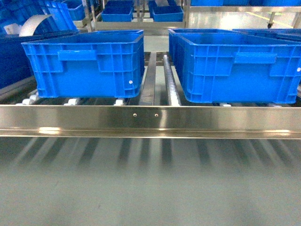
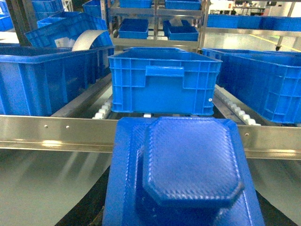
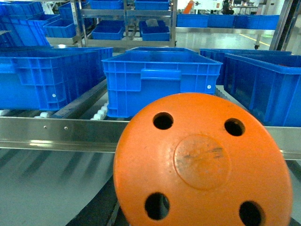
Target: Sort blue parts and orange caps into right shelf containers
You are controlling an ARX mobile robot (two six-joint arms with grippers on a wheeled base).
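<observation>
Your left wrist camera is filled by a blue part [image 2: 188,169], a textured octagonal piece on a flat plate, close before the lens, and your right wrist camera by an orange cap [image 3: 202,162] with four holes; neither gripper's fingers show, but both grippers are partly open. Ahead, two blue crates [image 1: 87,63] [image 1: 235,66] sit side by side on the roller shelf behind a steel rail [image 1: 150,117].

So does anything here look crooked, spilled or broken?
Nothing broken or spilled. The two blue crates sit upright on the roller shelf. One curled white sheet lies in a far-left crate.
</observation>
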